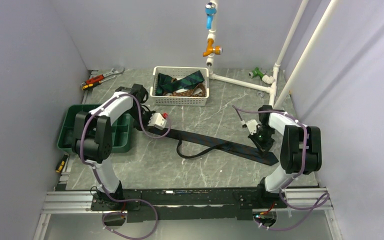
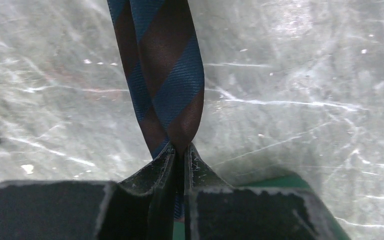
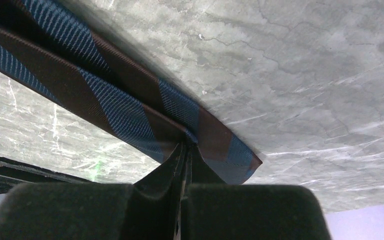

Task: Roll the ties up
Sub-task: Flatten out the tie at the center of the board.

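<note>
On the desk [image 1: 225, 112], just on the near side of the white basket [image 1: 180, 101], a navy-and-brown striped tie [image 1: 232, 147] lies stretched slantwise. The left hand [image 2: 180, 155] is pinched shut on it below the basket's left corner, and the right hand [image 3: 185, 150] is clamped on it near its pointed end, well off to the basket's right. Gripping both ends probably keeps the fabric flat and straight so a roll can start cleanly, while the other ties [image 1: 180, 82] lie heaped inside the basket.

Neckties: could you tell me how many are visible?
4: a navy-and-brown striped fabric necktie on the table; in the white plastic basket, seemingly a dark green one, a blue-green striped one and a brown one; others may be hidden.
</note>
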